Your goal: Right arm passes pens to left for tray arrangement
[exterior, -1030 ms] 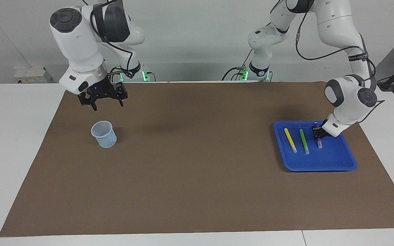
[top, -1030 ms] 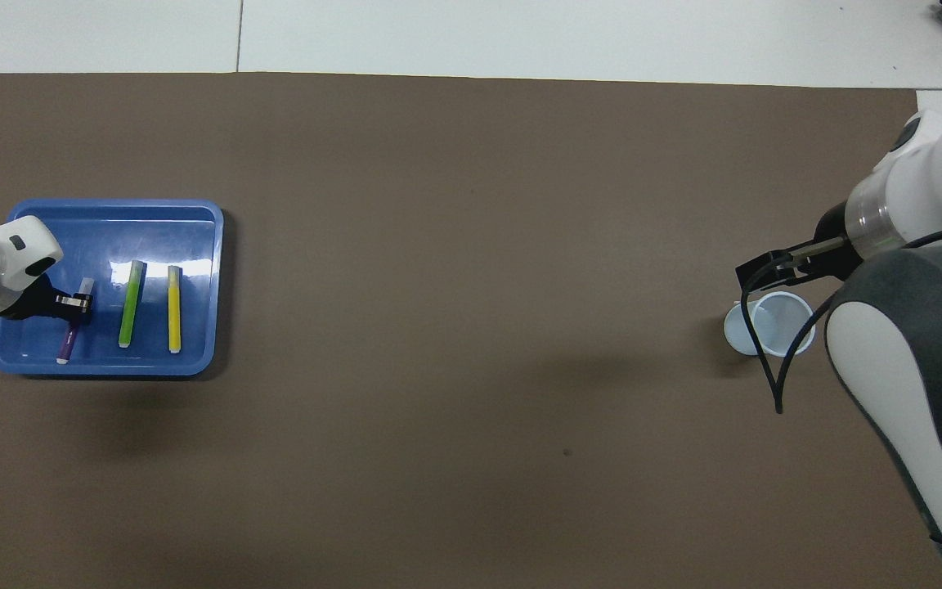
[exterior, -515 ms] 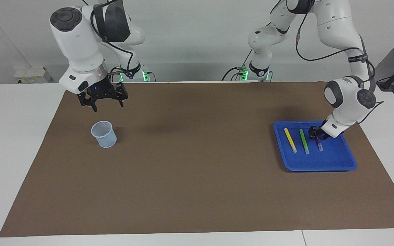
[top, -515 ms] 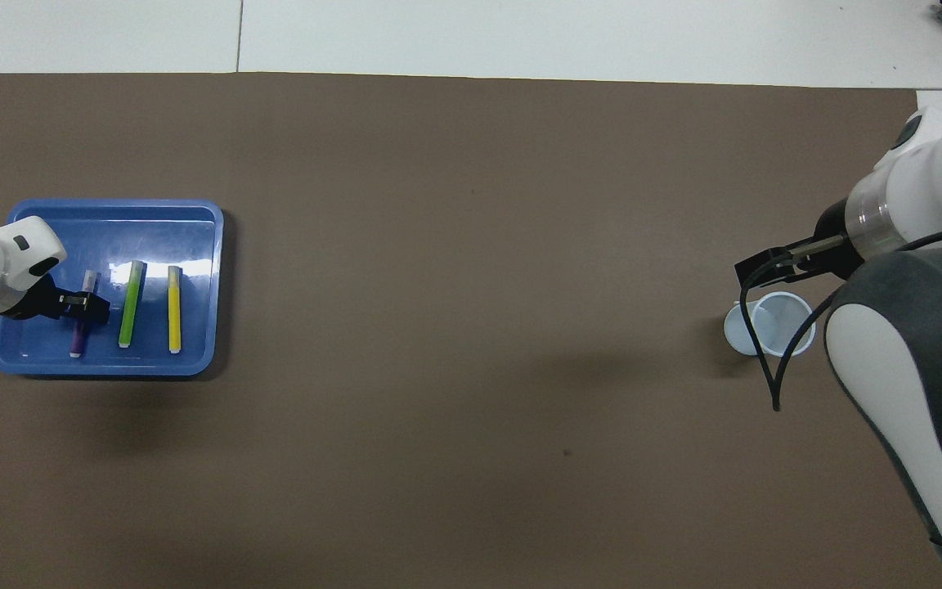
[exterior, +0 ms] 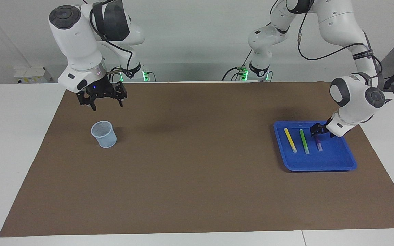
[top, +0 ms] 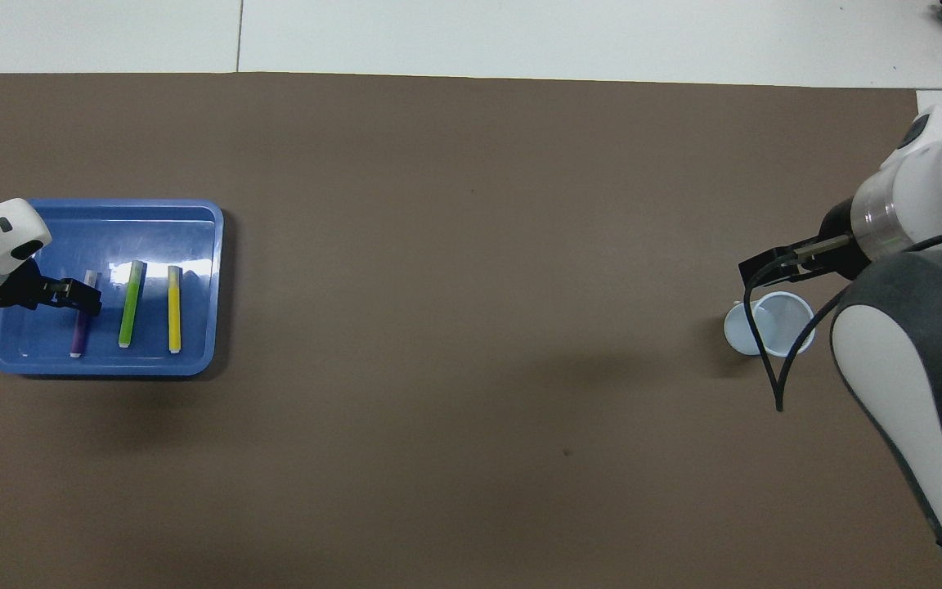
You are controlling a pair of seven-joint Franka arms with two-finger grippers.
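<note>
Three pens lay side by side in the blue tray [exterior: 337, 160]: one yellow pen [exterior: 290, 139], one green pen [exterior: 304, 141], one purple pen [exterior: 318, 143]. The left claw [exterior: 316, 130] stood open and empty just above the purple pen. The right claw [exterior: 102, 101] hung open and empty over the tabletop beside the single mesh cup [exterior: 104, 134].

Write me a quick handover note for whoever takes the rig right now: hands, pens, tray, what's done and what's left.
Left hand: open, just over the purple pen in the blue tray, holding nothing.
Right hand: open and empty, waiting in the air near the mesh cup at the right arm's end of the table.
Pens: yellow pen, green pen and purple one lie side by side in the tray, roughly parallel, apart from each other.
Done: all three pens are in the tray; no pen shows in the cup.
Left: probably only to lift the left hand clear of the tray.
</note>
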